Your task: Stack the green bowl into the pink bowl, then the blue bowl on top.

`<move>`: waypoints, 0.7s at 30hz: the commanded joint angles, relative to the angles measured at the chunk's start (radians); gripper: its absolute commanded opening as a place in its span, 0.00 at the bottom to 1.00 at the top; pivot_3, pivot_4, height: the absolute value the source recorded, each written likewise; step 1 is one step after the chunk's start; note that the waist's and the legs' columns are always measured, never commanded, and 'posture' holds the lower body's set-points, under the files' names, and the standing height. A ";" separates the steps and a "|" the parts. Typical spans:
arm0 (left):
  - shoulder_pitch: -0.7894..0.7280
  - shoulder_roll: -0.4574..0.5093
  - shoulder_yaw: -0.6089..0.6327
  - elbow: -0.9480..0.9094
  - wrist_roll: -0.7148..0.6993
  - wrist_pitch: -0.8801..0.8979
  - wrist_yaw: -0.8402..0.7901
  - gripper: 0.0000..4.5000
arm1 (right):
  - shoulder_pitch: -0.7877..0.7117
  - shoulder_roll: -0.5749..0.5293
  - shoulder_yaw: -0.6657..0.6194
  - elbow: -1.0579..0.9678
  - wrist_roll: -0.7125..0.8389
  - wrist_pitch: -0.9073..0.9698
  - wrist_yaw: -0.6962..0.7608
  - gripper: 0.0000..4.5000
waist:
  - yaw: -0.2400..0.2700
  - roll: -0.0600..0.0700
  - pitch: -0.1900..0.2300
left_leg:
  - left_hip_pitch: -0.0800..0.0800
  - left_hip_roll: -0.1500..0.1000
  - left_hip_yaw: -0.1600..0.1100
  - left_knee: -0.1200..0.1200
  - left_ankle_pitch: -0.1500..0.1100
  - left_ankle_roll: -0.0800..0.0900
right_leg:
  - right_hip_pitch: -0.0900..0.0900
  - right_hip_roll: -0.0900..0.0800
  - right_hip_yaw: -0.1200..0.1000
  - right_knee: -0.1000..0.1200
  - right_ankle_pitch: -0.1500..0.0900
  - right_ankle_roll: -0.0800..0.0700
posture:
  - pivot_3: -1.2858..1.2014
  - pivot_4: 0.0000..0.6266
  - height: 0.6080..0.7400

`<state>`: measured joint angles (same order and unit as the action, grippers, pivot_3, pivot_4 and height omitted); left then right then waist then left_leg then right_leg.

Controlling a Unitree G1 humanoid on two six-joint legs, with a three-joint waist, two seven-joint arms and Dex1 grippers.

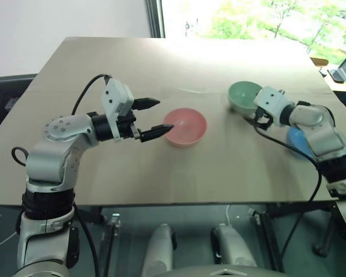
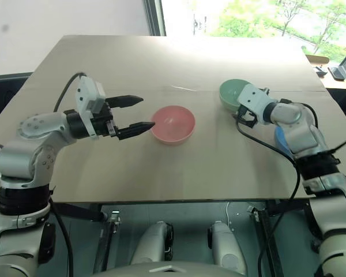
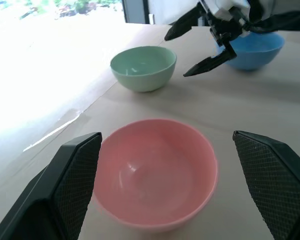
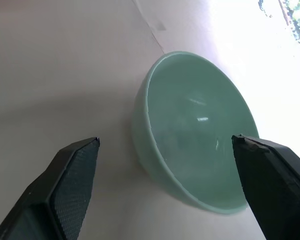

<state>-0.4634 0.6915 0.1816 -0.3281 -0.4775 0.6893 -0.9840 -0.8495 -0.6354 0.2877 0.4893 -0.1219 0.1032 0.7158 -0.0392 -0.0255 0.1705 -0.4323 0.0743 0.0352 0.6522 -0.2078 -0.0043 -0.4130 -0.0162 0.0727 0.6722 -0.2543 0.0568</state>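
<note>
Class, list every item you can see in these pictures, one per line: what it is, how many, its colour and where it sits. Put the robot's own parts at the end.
pink bowl: one, pale pink, middle of the table, empty.
green bowl: one, mint green, farther back and to the right of the pink bowl, empty.
blue bowl: one, bright blue, near the table's right edge, partly behind the right arm.
table: one, tan top.
left pincer: one, black fingers, open, just left of the pink bowl.
right pincer: one, black fingers, open, beside the green bowl.

A tan table (image 1: 132, 75) bears the pink bowl (image 1: 185, 127), green bowl (image 1: 244, 96) and, seemingly, half-hidden blue bowl (image 1: 297, 141).
</note>
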 commanded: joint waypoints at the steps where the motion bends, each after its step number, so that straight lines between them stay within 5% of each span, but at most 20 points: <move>1: 0.045 0.024 0.059 -0.124 -0.079 0.068 0.055 0.99 | -0.109 0.040 0.022 0.202 -0.051 -0.102 0.027 1.00 | -0.001 0.000 0.000 | 0.000 0.000 0.000 0.000 0.000 0.000 | 0.000 0.000 0.000 0.000 0.000 0.000 | 0.52 0.24 1.00; 8: 0.136 0.072 0.184 -0.227 -0.233 0.150 0.091 1.00 | -0.210 0.102 0.031 0.454 -0.093 -0.226 0.044 0.55 | -0.004 0.000 0.000 | 0.000 0.000 0.000 -0.001 0.000 0.000 | 0.000 0.000 0.000 0.000 0.000 0.000 | 0.52 0.24 1.00; 14: 0.197 0.116 0.228 -0.244 -0.293 0.154 0.101 1.00 | -0.244 0.120 0.027 0.529 -0.114 -0.280 0.050 0.01 | -0.004 0.000 0.001 | 0.001 0.000 0.000 -0.001 0.000 0.000 | 0.000 0.000 0.000 0.001 0.000 0.000 | 0.52 0.24 1.00; 19: 0.222 0.107 0.241 -0.236 -0.313 0.141 0.146 1.00 | -0.241 0.109 -0.008 0.416 -0.069 -0.296 0.106 0.00 | -0.003 0.001 0.001 | 0.001 0.000 0.000 -0.001 0.000 0.000 | 0.000 0.000 -0.001 0.001 0.000 0.000 | 0.52 0.24 1.00; 21: 0.244 0.089 0.237 -0.227 -0.290 0.115 0.173 1.00 | -0.182 0.114 -0.046 0.172 0.064 -0.230 0.242 0.00 | -0.004 0.003 0.002 | 0.001 0.000 0.000 -0.001 0.000 0.000 | 0.000 0.000 0.000 0.001 0.000 0.000 | 0.52 0.24 1.00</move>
<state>-0.2280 0.7891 0.3922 -0.5358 -0.7694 0.8376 -0.8349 -1.0323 -0.5175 0.2960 0.8643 -0.1712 -0.1489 0.8667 -0.0427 -0.0225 0.1727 -0.4316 0.0744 0.0352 0.6510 -0.2078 -0.0045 -0.4133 -0.0166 0.0725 0.6732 -0.2542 0.0566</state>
